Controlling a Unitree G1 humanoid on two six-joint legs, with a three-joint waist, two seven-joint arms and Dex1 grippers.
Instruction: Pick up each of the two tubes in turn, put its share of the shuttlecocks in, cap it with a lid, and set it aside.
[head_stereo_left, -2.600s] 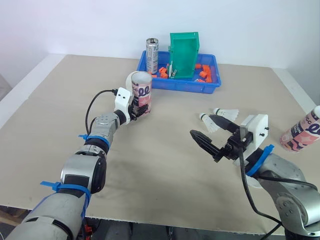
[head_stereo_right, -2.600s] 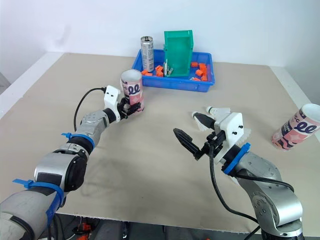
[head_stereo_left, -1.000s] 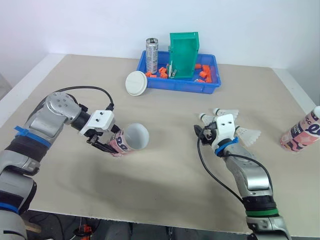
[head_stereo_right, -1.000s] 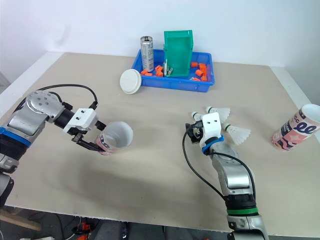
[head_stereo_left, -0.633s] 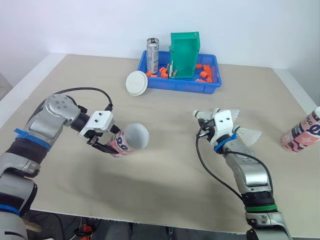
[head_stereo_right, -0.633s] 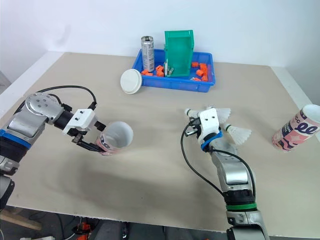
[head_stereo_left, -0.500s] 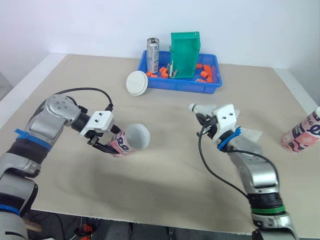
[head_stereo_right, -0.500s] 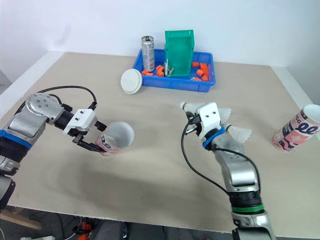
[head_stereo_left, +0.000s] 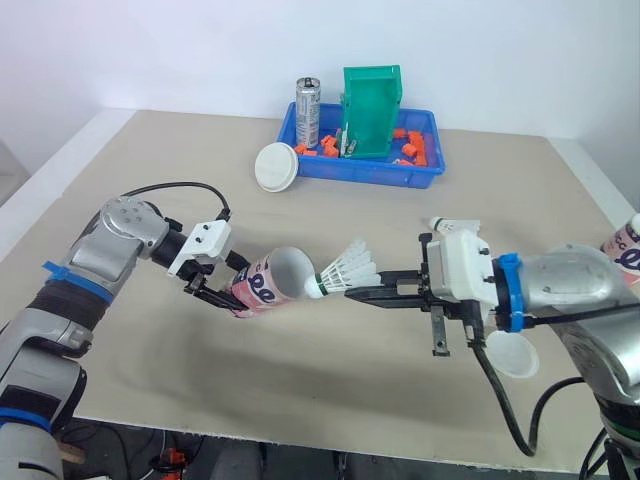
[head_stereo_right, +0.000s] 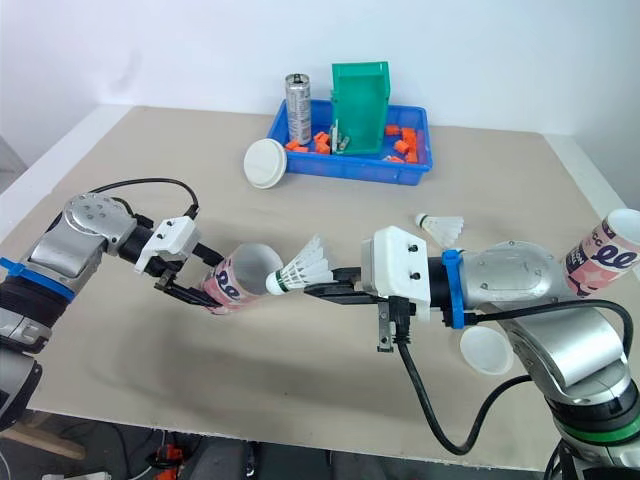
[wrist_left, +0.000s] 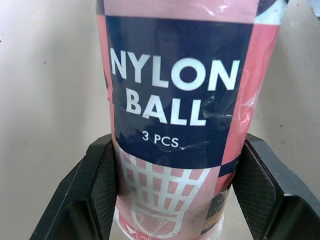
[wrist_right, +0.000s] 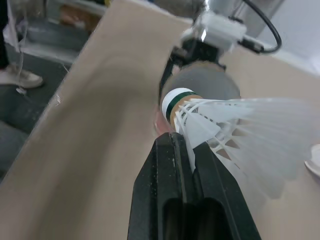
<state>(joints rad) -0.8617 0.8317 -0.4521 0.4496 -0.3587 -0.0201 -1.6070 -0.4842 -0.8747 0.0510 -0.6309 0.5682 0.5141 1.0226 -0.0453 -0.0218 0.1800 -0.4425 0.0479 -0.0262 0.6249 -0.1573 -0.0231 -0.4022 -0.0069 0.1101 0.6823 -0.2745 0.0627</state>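
Beige table (head_stereo_left: 330, 215) under a white wall (head_stereo_left: 150, 50). Left of centre, the left gripper (head_stereo_left: 226, 291) clamps the tilted tube (head_stereo_left: 262, 283), mouth facing right. The right gripper (head_stereo_left: 358, 294), jaws pinched on the skirt of a shuttlecock (head_stereo_left: 345, 268), holds the cork at the tube's rim. For a clean entry, line the cork up with the bore, push straight, and release only once it is seated.
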